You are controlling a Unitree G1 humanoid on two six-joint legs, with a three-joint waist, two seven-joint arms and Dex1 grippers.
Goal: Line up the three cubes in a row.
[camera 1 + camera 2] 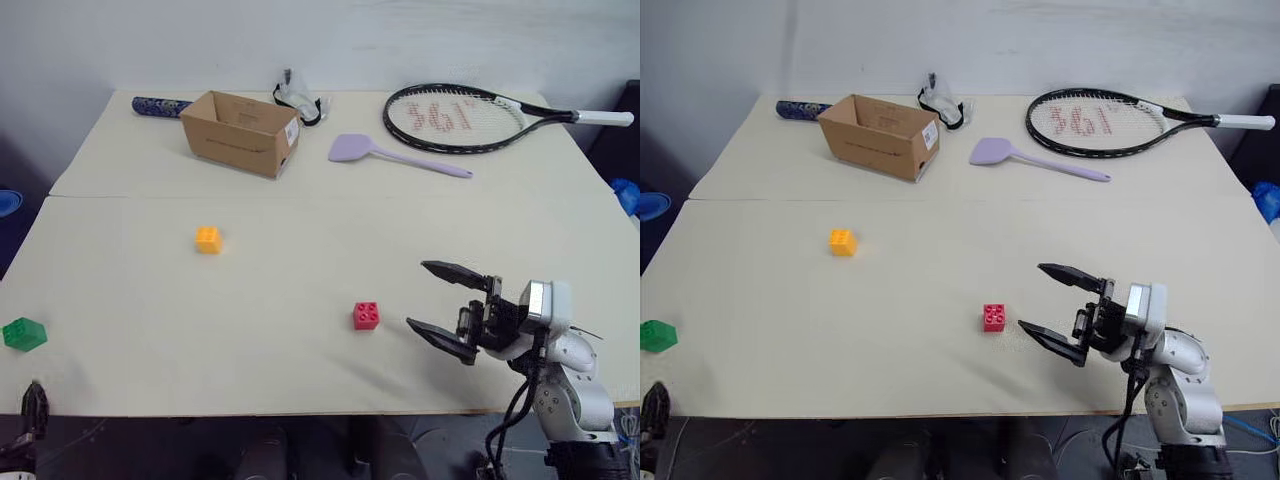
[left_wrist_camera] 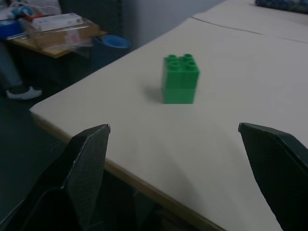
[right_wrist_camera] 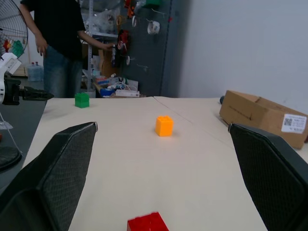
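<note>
Right gripper (image 1: 437,298): nearest to us, hovering above the table's near right part, jaws spread wide and empty, pointing left toward the red cube.
Left gripper (image 2: 180,178): we see it at the table's near left corner, fingers spread apart, nothing between them, aimed at the green cube from off the edge.
Red cube (image 1: 366,315): just left of the right gripper, apart from it, sitting free on the table (image 1: 300,370), studs up.
Green cube (image 1: 24,333): near the table's left edge, well apart from the other two, upright.
Yellow-orange cube (image 1: 208,239): mid-table, farther back, between the green and red ones left to right but set well behind them.
Progress: we judge the row not formed; the three cubes lie scattered in a loose triangle, none touching or beside another.
Left to do: we reckon at least one cube, more likely two, still needs moving into line; the green one looks like the next grab.
Cardboard box (image 1: 242,131): far left part of the table, standing upright, open top up; we can't tell what is inside.
Other clutter: tennis racket (image 1: 460,118) and purple spatula (image 1: 385,152) at the back, clear of the cubes.
</note>
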